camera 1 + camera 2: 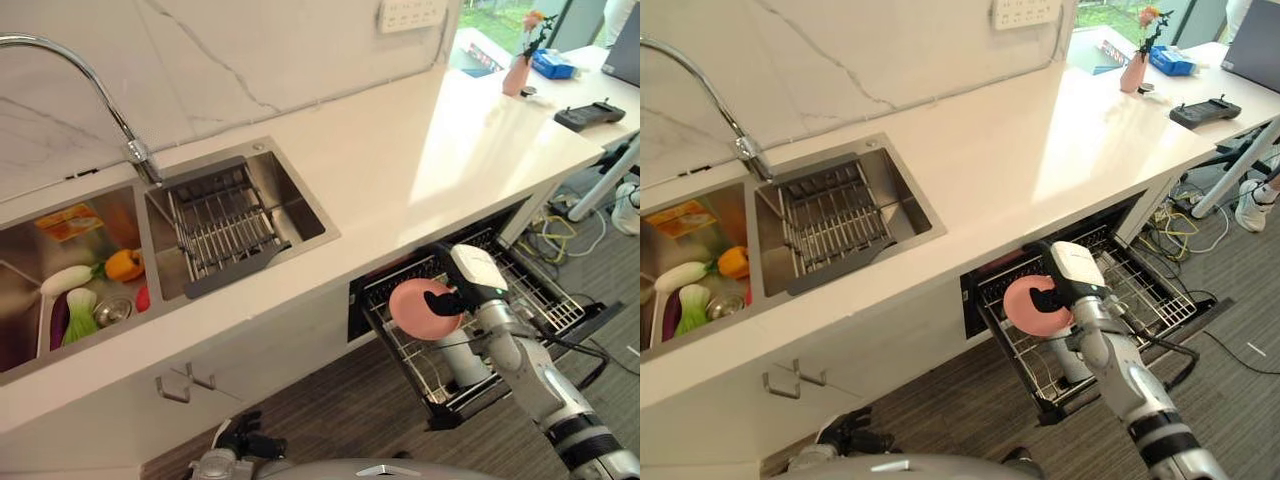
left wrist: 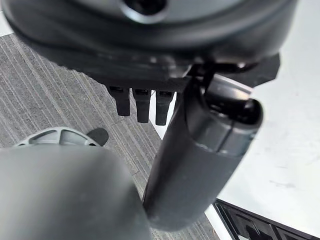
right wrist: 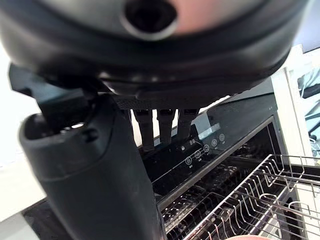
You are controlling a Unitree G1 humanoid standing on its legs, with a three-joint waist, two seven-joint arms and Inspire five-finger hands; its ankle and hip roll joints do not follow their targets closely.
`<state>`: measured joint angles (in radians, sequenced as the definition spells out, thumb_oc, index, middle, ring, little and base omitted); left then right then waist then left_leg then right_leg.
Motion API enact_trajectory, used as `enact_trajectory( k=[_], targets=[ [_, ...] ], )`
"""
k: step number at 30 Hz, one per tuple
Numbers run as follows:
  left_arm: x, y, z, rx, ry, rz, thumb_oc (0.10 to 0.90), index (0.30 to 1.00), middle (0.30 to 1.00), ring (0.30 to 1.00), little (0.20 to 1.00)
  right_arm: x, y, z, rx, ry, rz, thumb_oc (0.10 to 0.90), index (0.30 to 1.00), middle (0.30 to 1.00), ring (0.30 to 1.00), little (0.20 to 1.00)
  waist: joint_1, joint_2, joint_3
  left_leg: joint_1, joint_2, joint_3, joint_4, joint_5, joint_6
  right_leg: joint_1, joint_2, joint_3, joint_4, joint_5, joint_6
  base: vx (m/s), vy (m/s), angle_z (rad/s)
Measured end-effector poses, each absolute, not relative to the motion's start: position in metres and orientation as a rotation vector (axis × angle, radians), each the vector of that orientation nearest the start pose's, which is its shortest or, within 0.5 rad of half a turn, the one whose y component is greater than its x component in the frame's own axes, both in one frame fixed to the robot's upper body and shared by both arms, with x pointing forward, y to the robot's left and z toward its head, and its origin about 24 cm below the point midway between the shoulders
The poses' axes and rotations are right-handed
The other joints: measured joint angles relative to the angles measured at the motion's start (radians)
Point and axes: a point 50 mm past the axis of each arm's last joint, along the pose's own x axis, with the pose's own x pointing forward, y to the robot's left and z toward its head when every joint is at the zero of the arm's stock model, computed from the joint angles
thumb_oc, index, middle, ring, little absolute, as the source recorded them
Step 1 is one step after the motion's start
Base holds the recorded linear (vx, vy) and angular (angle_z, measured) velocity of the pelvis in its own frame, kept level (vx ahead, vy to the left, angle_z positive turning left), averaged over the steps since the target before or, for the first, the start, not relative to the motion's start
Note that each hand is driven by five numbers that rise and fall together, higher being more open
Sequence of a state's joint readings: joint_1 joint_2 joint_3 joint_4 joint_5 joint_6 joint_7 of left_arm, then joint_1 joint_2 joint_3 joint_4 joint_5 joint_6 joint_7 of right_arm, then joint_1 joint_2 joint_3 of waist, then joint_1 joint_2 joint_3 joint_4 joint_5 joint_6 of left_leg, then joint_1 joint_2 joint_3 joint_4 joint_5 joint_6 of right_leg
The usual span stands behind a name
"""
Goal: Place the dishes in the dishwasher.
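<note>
The right hand [image 1: 446,300] is open above a pink plate [image 1: 422,309], which is seen against the pulled-out dishwasher rack [image 1: 520,290] at the lower right. The left hand [image 1: 238,440] hangs low at the bottom edge, fingers loose and straight. At the left, vegetables [image 1: 85,290] lie in the sink [image 1: 300,205], beside a wire drainer [image 1: 222,230]. A pink vase [image 1: 517,72] stands at the upper right. No writing can be read.

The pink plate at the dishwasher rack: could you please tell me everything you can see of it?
The pink plate is round, plain and matte, probably plastic or ceramic, with no visible pattern. The right hand is open above its right edge, the plate's face tilted towards the camera. It is seen against the left part of the pulled-out wire dishwasher rack, below the white countertop edge; whether it touches the rack is unclear.
</note>
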<state>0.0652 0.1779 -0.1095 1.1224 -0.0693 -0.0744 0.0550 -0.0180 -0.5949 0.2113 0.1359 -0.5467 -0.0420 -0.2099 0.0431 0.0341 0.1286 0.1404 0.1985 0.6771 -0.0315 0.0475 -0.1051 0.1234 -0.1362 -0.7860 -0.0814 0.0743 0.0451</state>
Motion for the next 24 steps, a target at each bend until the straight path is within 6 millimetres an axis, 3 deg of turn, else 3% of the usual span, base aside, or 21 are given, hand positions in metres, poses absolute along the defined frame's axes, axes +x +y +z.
enact_trajectory(
  k=[5,6,7,8,9,10,12,14,15,17,19,20,22,24],
  targets=[
    [0.087,0.215,-0.161,0.176,1.123,0.129,0.800,0.900,0.900,0.900,0.900,0.226,-0.278,0.060,-1.151,-0.018,-0.202,0.800,0.900,0.900,0.900,0.900,-0.032,-0.008,0.007,0.014,-0.005,0.019,0.000,0.000,0.001,-0.002,0.002,0.018,-0.007,0.004,0.004,0.00,-0.005,-0.09],
    [0.086,0.215,-0.162,0.173,1.124,0.134,0.800,0.900,0.900,0.900,0.900,0.208,-0.304,0.066,-1.176,0.006,-0.321,0.800,0.900,0.900,0.900,0.900,-0.038,-0.007,0.008,0.020,-0.006,0.027,0.000,0.000,0.001,-0.002,0.001,0.027,-0.010,0.005,0.006,-0.02,-0.013,-0.24],
    [0.082,0.216,-0.162,0.174,1.134,0.143,0.800,0.900,0.900,0.900,0.900,0.205,-0.315,0.069,-1.183,0.010,-0.387,0.800,0.900,0.900,0.900,0.900,-0.040,-0.007,0.007,0.025,-0.006,0.033,-0.002,-0.002,0.001,0.001,0.000,0.035,-0.009,0.005,0.006,-0.02,-0.013,-0.37],
    [0.081,0.218,-0.162,0.174,1.139,0.155,0.800,0.900,0.900,0.900,0.900,0.191,-0.347,0.064,-1.184,0.102,-0.521,0.800,0.900,0.900,0.900,0.900,-0.056,-0.014,0.009,0.032,-0.006,0.051,0.000,-0.003,0.003,-0.002,0.001,0.053,-0.009,0.007,0.005,-0.01,-0.004,-0.36],
    [0.082,0.218,-0.162,0.176,1.138,0.155,0.800,0.900,0.900,0.900,0.900,0.176,-0.373,0.057,-1.187,0.211,-0.614,0.726,0.789,0.789,0.789,0.789,-0.064,-0.027,0.014,0.037,-0.008,0.057,0.001,-0.005,0.001,-0.008,0.002,0.061,-0.010,0.009,0.006,-0.02,-0.010,-0.27],
    [0.083,0.220,-0.162,0.179,1.137,0.153,0.800,0.900,0.900,0.900,0.900,0.148,-0.409,0.049,-1.200,0.376,-0.741,0.522,0.484,0.484,0.484,0.484,-0.067,-0.018,0.009,0.037,-0.008,0.058,0.000,-0.006,0.001,-0.004,0.001,0.062,-0.010,0.008,0.007,-0.01,-0.004,-0.14],
    [0.081,0.221,-0.162,0.177,1.145,0.161,0.800,0.900,0.900,0.900,0.900,0.118,-0.438,0.043,-1.156,0.563,-0.894,0.400,0.300,0.300,0.300,0.300,-0.085,-0.020,0.014,0.039,-0.007,0.072,-0.005,-0.008,-0.002,-0.016,0.004,0.079,-0.010,0.008,0.007,-0.03,-0.009,-0.22],
    [0.075,0.222,-0.164,0.150,1.168,0.184,0.800,0.900,0.900,0.900,0.900,0.064,-0.462,0.026,-1.075,0.761,-1.086,0.400,0.300,0.300,0.300,0.300,-0.110,-0.010,0.011,0.045,-0.004,0.091,0.000,-0.008,-0.002,-0.030,0.008,0.109,-0.010,0.011,0.003,-0.02,-0.008,-0.44],
    [0.071,0.222,-0.165,0.145,1.178,0.187,0.800,0.900,0.900,0.900,0.900,0.054,-0.463,0.021,-1.047,0.807,-1.121,0.400,0.300,0.300,0.300,0.300,-0.110,-0.007,0.009,0.047,-0.002,0.092,-0.001,-0.009,-0.003,-0.029,0.010,0.117,-0.010,0.011,0.002,-0.02,-0.023,-0.53],
    [0.068,0.221,-0.166,0.127,1.186,0.192,0.800,0.900,0.900,0.900,0.900,0.032,-0.456,0.003,-0.974,0.886,-1.148,0.400,0.300,0.300,0.300,0.300,-0.155,0.000,0.008,0.055,0.001,0.100,-0.005,-0.011,-0.006,-0.035,0.016,0.137,-0.014,0.013,0.000,-0.02,-0.022,-0.28],
    [0.078,0.219,-0.164,0.122,1.159,0.183,0.800,0.900,0.900,0.900,0.900,0.017,-0.447,-0.015,-0.883,0.937,-1.180,0.400,0.300,0.300,0.300,0.300,-0.164,0.007,0.007,0.054,0.003,0.101,-0.021,-0.023,-0.022,-0.044,0.024,0.147,-0.016,0.009,0.005,-0.02,0.002,-0.12],
    [0.084,0.217,-0.163,0.113,1.143,0.186,0.800,0.900,0.900,0.900,0.900,0.012,-0.427,-0.035,-0.787,0.950,-1.200,0.400,0.300,0.300,0.300,0.300,-0.171,0.014,0.005,0.053,0.003,0.103,-0.027,-0.028,-0.021,-0.052,0.026,0.151,-0.016,0.011,0.004,-0.01,0.010,-0.20],
    [0.086,0.214,-0.163,0.099,1.137,0.186,0.800,0.900,0.900,0.900,0.900,0.021,-0.399,-0.056,-0.680,0.937,-1.154,0.400,0.300,0.300,0.300,0.300,-0.188,0.009,0.008,0.057,0.001,0.106,-0.037,-0.033,-0.019,-0.059,0.028,0.154,-0.018,0.016,0.002,-0.02,0.027,-0.16],
    [0.089,0.203,-0.165,0.082,1.130,0.168,0.800,0.900,0.900,0.900,0.900,0.032,-0.369,-0.077,-0.640,0.951,-1.035,0.400,0.300,0.300,0.300,0.300,-0.189,0.032,0.004,0.056,-0.003,0.106,-0.038,-0.042,-0.012,-0.059,0.022,0.153,-0.020,0.019,0.005,-0.05,0.073,-0.12]
  ],
)
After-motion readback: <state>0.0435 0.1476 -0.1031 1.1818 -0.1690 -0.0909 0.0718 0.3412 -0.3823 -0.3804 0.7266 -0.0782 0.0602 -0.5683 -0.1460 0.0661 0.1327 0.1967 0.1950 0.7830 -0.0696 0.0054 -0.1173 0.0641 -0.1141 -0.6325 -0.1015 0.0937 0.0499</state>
